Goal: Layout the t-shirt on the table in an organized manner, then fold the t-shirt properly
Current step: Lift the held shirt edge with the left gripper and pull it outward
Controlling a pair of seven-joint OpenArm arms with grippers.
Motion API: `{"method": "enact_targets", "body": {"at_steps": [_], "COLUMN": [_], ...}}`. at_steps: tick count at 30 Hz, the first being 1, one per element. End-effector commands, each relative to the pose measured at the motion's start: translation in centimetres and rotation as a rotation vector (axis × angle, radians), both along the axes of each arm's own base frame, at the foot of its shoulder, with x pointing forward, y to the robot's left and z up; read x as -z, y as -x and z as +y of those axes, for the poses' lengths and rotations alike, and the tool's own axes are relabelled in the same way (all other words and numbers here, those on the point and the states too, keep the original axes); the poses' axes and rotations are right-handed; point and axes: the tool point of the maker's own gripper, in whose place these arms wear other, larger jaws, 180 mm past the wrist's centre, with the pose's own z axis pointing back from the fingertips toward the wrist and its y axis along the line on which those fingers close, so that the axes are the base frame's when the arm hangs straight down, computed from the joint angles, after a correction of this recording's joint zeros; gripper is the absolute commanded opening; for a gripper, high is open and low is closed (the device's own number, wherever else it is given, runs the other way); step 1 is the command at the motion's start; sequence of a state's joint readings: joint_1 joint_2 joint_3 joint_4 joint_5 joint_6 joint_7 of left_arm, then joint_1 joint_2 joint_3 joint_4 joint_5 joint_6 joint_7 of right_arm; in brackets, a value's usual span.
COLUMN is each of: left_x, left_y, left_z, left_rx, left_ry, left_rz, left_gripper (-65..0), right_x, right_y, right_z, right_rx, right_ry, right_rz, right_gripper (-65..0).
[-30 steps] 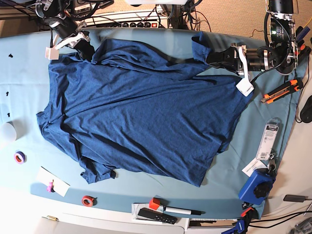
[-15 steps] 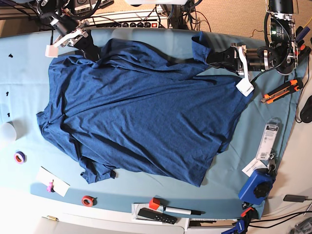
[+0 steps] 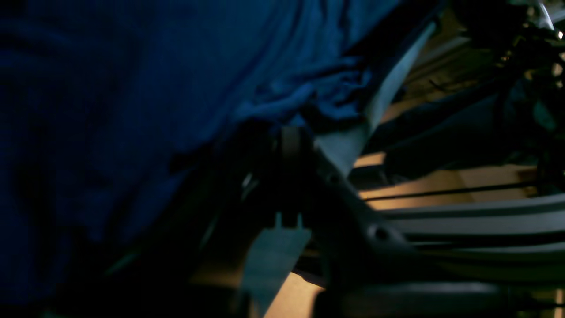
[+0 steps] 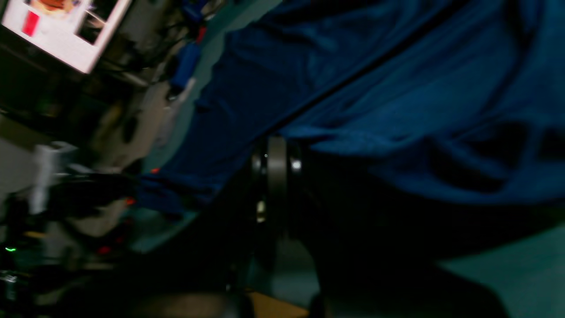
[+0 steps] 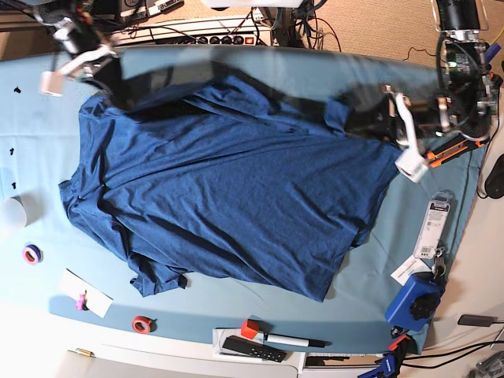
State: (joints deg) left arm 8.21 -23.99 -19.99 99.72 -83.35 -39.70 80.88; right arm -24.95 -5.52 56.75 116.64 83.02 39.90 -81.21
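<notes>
Pulling apart, the right pincer point(image 5: 118, 75) and left pincer point(image 5: 362, 118), each clamped on the t-shirt point(image 5: 228, 197), now stretch its far edge taut. Most of the garment lies on the table point(image 5: 260, 303), nearer flat than a second ago.

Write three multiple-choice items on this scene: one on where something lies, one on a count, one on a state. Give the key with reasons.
1. Where does the white cup stand?
A. on the shirt's middle
B. at the table's edge on the base view's left
C. beside the blue tool on the right

2. How many tape rolls lie on the table?
A. two
B. none
C. five

3. How does the t-shirt lie?
A. folded into a small square
B. hanging off the table
C. spread out, wrinkled, held at one edge by both grippers

Key: 1 B, the cup sits at the far left edge. 2 A, a purple roll and a red roll. 3 C, the left gripper and right gripper each pinch the cloth.
</notes>
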Motion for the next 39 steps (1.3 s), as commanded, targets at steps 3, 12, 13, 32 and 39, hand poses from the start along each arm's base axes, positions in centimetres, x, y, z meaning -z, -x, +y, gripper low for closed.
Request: {"method": "enact_targets", "body": {"at_steps": [3,12,13,32,39], "left_x": [-2.6,-4.0,-4.0,2.1,6.3], "left_y": [-1.1,-1.6,-1.6,2.0,2.8], "left_z": [1.0,2.3,2.3,2.5,0.6], "left_rx": [-0.029,-0.072,-0.072,-0.051,0.017], "left_ry": [0.002,-0.020,-0.019,-0.140,-0.286], "left_rz": [-0.099,-0.157,-0.157,0.040,0.074], "left_gripper": [-65.0,-65.0,-65.0,-28.7,-28.8], "right_x": [-1.8,-1.0,-0.9,-0.9,-0.9], "right_y": [0.6,3.4,3.5,3.6,3.6], "right_z": [-1.7,-3.4,-3.4,-3.4,-3.4], "right_rx": [0.024,0.061,0.061,0.061,0.061], "right_ry": [0.065,0.111,0.112,0.111,0.111], "right_rz": [-0.035,0.055,0.060,0.064,0.064], "right_gripper": [-65.0,-65.0,-65.0,-65.0,-65.0]}}
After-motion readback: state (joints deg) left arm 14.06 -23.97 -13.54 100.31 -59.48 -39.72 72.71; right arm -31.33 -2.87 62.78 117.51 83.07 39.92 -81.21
